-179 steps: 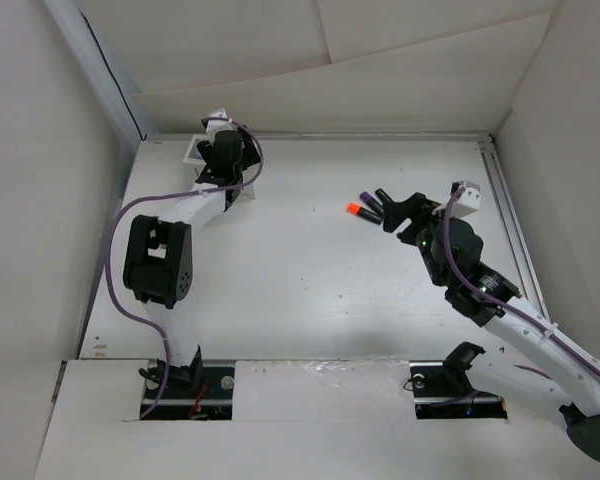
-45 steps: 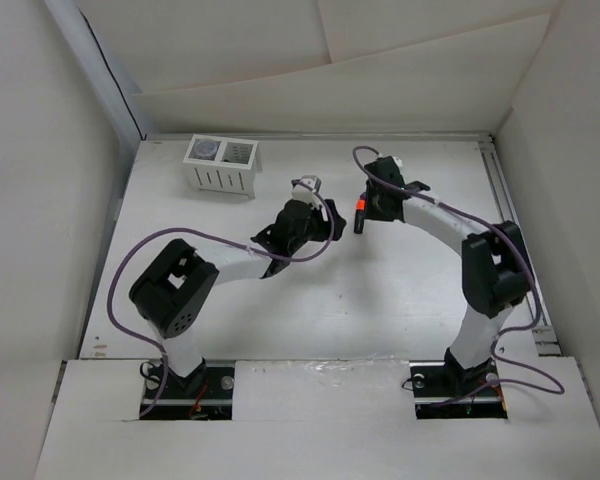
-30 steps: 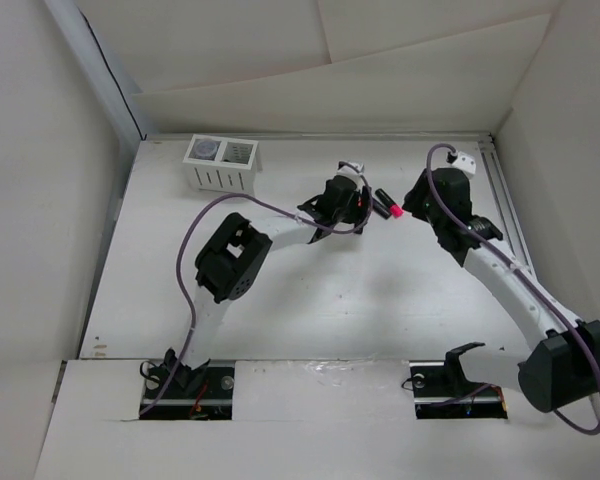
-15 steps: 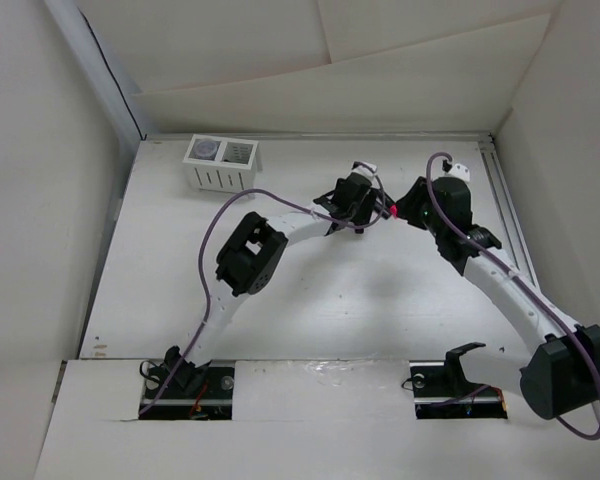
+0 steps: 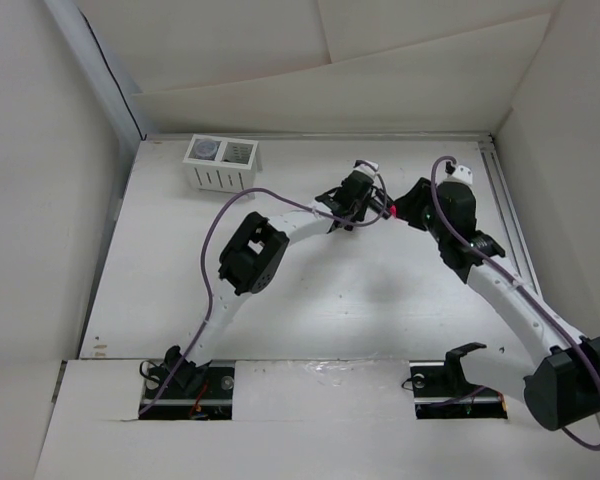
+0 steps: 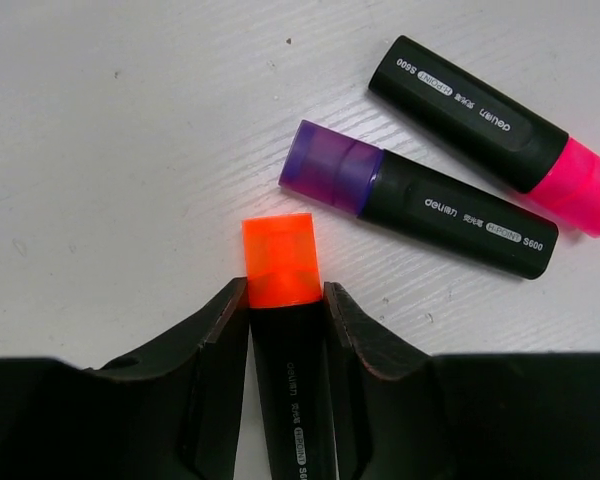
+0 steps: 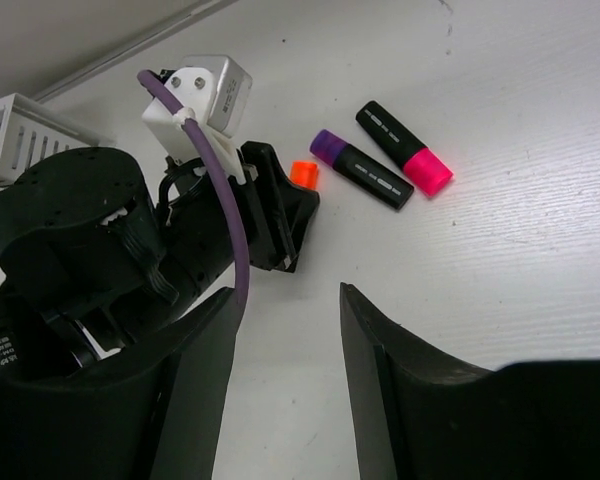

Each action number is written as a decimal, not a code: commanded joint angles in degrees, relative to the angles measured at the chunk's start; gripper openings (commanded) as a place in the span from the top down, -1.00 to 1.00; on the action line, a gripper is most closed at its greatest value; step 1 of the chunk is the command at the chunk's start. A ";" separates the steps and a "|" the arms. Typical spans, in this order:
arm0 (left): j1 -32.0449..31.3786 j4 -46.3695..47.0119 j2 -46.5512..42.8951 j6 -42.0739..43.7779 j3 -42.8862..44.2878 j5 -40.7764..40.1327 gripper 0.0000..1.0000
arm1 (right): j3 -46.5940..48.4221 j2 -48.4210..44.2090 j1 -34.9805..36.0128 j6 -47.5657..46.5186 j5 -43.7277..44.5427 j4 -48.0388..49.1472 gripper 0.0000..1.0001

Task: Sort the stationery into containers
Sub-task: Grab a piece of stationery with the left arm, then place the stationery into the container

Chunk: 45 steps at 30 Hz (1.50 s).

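**A:** What is the left gripper (image 6: 283,295) doing?

**B:** It is clamping the black barrel of the orange highlighter (image 6: 279,262), one finger pressing on each side just behind the cap; the pen is lying flat on the table (image 6: 100,150), not yet lifted.

**A:** And around it?

**B:** The purple highlighter (image 6: 420,200) is lying just beside the orange cap without touching it; the pink highlighter (image 6: 480,110) is lying beyond that; nothing is gripping either one.

**A:** The right gripper (image 7: 290,295)?

**B:** It is hanging over the table near the pens, its jaws standing apart with nothing between them.

**A:** So how far along is the sorting?

**B:** The white organiser (image 5: 220,181) is standing well apart, near the far left corner; a round piece (image 5: 207,149) is sitting in its left compartment; what the other compartment is holding I cannot tell; I am judging that all three highlighters are left to carry over, the orange one first.
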 commanded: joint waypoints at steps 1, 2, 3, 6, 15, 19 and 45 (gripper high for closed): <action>-0.25 1.05 -2.35 -0.12 -1.76 -1.26 0.56 | -1.28 -2.07 0.54 0.86 -0.45 3.95 -0.04; -0.25 3.85 -3.76 -0.13 -3.78 -1.26 0.63 | -1.90 -2.59 0.54 0.86 -0.45 4.47 -0.10; -0.25 5.53 -5.52 -0.74 -8.68 -1.26 0.69 | -1.90 -3.29 0.54 0.86 0.16 4.47 -0.12; -0.25 11.14 -13.86 -2.14 -18.52 -1.78 0.71 | -3.04 -4.52 0.54 1.39 0.17 5.00 -0.15; 7.29 16.71 -38.11 -5.49 -35.70 1.29 0.71 | -4.98 -6.29 1.59 1.39 -0.44 6.14 -0.15; 12.92 14.53 -41.22 -6.11 -34.23 0.40 0.68 | -4.98 -6.81 2.74 1.39 -0.45 6.85 -0.15; 35.43 13.01 -26.54 -10.77 -11.55 -9.34 0.53 | -4.45 -6.81 8.37 0.87 -1.24 7.37 -0.17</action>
